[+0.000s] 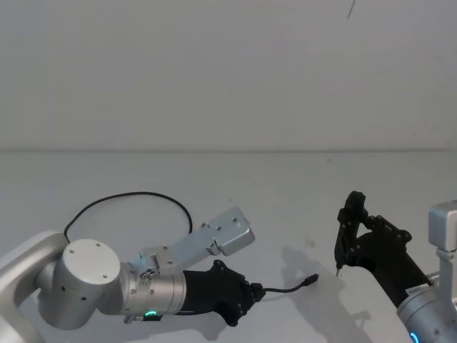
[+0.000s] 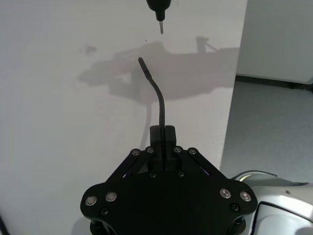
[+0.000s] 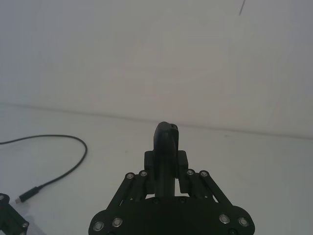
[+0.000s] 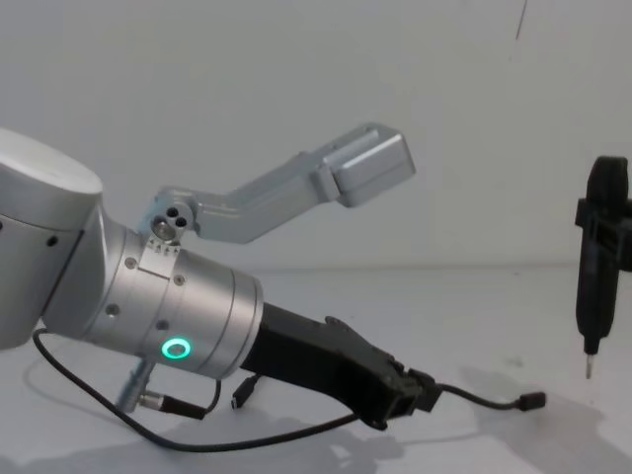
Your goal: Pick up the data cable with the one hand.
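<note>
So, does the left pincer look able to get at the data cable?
Yes, it seems: the left pincer is shut on the data cable near its plug; the right pincer holds a tool aside.

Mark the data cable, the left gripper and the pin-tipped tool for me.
data cable (image 2: pixel 162 110), left wrist view, stretch leaving the gripper.
left gripper (image 4: pixel 427 393), chest view, between its fingertips.
pin-tipped tool (image 4: pixel 598 257), chest view, black shaft.
</note>
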